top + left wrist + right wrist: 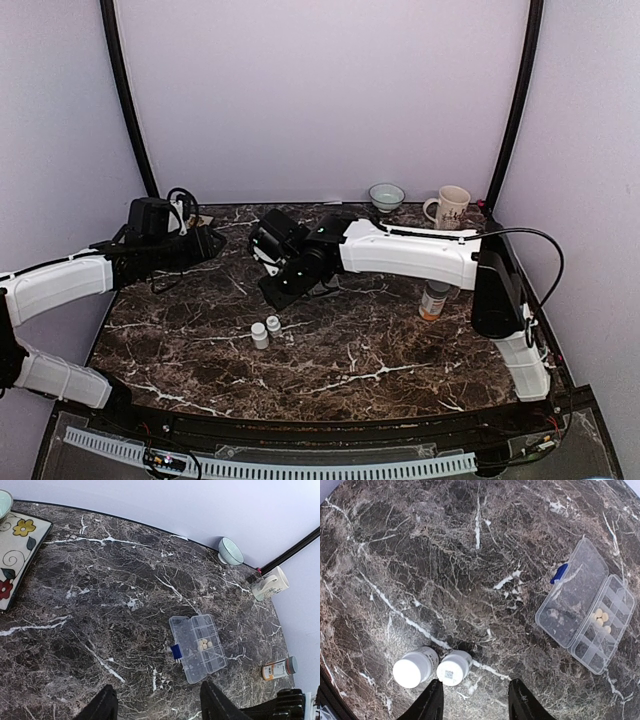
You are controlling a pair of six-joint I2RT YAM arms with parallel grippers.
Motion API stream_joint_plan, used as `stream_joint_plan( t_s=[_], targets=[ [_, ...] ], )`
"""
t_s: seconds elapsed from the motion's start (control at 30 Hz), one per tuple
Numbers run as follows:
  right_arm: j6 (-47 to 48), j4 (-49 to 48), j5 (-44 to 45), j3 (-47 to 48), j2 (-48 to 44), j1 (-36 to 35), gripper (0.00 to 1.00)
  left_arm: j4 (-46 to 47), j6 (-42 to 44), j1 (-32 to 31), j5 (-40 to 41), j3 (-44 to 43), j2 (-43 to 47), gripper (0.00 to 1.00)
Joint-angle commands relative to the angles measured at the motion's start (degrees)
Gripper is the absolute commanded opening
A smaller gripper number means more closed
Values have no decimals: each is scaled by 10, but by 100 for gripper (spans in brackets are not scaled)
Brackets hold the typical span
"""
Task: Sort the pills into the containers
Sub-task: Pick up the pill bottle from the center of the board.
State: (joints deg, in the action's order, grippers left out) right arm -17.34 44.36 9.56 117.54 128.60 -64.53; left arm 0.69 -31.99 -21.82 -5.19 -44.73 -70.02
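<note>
My left claw [158, 686] and right claw [476, 681] are both apart, holding nothing. The open pill box [567, 600] lies on the bench [445, 555], off to my right claw's right, long side slanting away, 4 pills [601, 620] inside. 2 white bottles [454, 667] sit just ahead. I reckon the right arm's nearer.

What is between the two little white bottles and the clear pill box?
Only bare marble table lies between the white bottles and pill box, shown in right wrist view.
</note>
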Motion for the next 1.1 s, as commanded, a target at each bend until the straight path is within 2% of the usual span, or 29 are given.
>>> stream_joint_plan(
  t_s=[0.0, 0.4, 1.07],
  targets=[
    [-12, 42, -34, 22, 8, -6, 47, 3, -10, 8, -11, 9, 13, 61],
    [15, 63, -63, 6, 17, -10, 46, 7, -15, 11, -20, 17, 15, 62],
    [35, 96, -88, 39, 62, -10, 47, 14, -16, 16, -25, 16, 9, 61]
  ],
)
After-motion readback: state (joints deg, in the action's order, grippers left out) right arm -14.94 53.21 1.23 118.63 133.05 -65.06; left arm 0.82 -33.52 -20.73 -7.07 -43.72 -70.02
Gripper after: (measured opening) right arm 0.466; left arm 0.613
